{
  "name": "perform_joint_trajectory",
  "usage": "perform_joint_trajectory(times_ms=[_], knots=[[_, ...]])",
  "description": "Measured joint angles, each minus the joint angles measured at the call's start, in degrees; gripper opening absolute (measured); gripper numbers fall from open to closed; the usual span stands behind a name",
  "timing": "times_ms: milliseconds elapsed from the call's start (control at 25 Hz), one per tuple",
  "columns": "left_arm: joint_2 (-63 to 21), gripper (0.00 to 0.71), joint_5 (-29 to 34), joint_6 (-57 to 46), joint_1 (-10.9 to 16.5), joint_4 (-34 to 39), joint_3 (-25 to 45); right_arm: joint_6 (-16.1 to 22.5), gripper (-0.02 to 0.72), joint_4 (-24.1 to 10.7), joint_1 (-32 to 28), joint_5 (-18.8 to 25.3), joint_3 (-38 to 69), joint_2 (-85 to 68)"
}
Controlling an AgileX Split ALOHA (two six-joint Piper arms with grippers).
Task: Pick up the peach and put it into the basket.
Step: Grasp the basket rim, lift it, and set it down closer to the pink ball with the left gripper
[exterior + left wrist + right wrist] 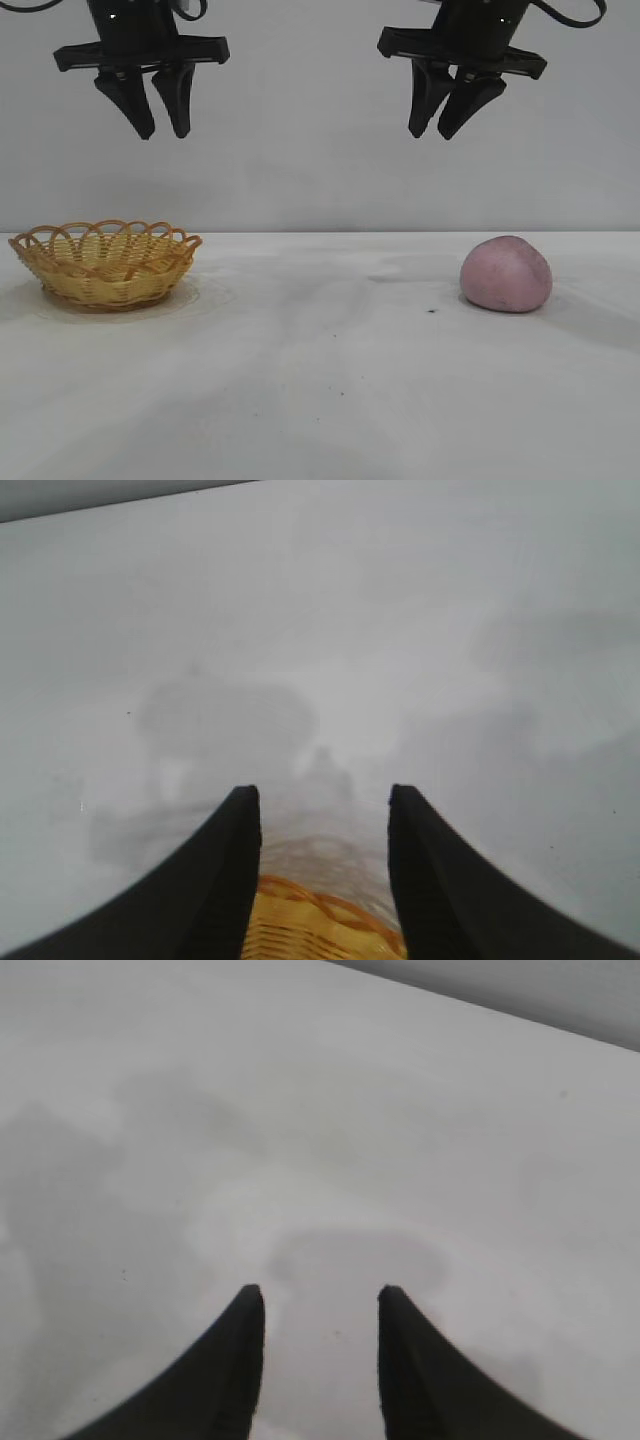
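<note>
The peach (506,274), a dull pink rounded lump, is sitting on the white table (320,390) toward its right edge and nearer the far edge than the near one; nothing is touching it, and a small dark speck (431,310) is lying on the surface just to its left. The basket (105,264), a shallow wicker oval with a yellow-tan weave and an orange-brown looped rim, is resting upright toward the left edge of the table, well apart from the peach, and nothing is showing inside it in the exterior view.

The left gripper (162,134) is hanging high above the table, over the basket's side; its two black fingers are pointing down with a gap between them, released and grasping nothing; in the left wrist view the fingers (215,880) are framing a slice of the basket's rim (320,925) far below, with bare table beyond it. The right gripper (437,134) is hanging at about the same height above the right half of the table, somewhat left of the peach and well clear of it; its fingers are likewise parted and holding nothing; in the right wrist view the fingers (225,1370) are showing only bare table (320,1110) and the gripper's own soft shadow (355,1260) between and beyond them; the peach is not appearing there.
</note>
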Motion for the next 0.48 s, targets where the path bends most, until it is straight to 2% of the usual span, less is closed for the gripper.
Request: perform_joint_trajectory(times_ms=[480], knots=[[0.0, 0.28, 0.33, 0.09, 0.0, 0.56, 0.0, 0.0, 0.268, -0.24, 0.0, 0.49, 0.0, 0.0]])
